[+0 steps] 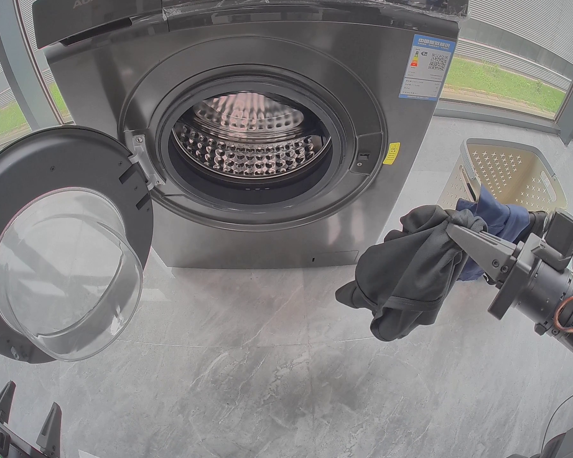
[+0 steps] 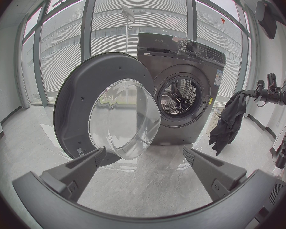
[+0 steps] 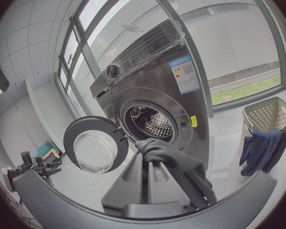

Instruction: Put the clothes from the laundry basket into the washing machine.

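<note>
Floor [image 1: 267, 364]: pale stone tiles; everything you work with stands on it or hangs over it.
Washing machine [image 1: 375, 71]: grey front-loader at the far edge of the floor, against the window [image 3: 238, 42], facing you.
Door [image 1: 51, 160]: swung fully open to your left on its hinge, with the clear bowl of the glass turned towards you.
Drum [image 1: 251, 138]: the opening is uncovered. You can see bare perforated steel and no cloth inside.
Laundry basket [image 1: 512, 166]: beige, perforated, upright on the floor just beside the machine's right side, near the far right corner.
Grey garment [image 1: 407, 268]: dark grey and bunched, hanging free above the floor in front of the machine's lower right corner. It is outside the basket and to the right of the drum opening, and touches neither the floor nor the machine.
Blue garment [image 1: 500, 217]: draped over the basket's near rim, partly inside and partly hanging outside. In the right wrist view a darker piece [image 3: 279, 147] hangs next to it.
Right gripper [image 1: 455, 230]: your fingers are pressed together, pinching the top fold of the grey garment. It sits in front of the basket, pointing left.
Left gripper [image 2: 143, 150]: your fingers are spread wide with nothing between them. It sits low at the near left corner of the floor, below the open door.
</note>
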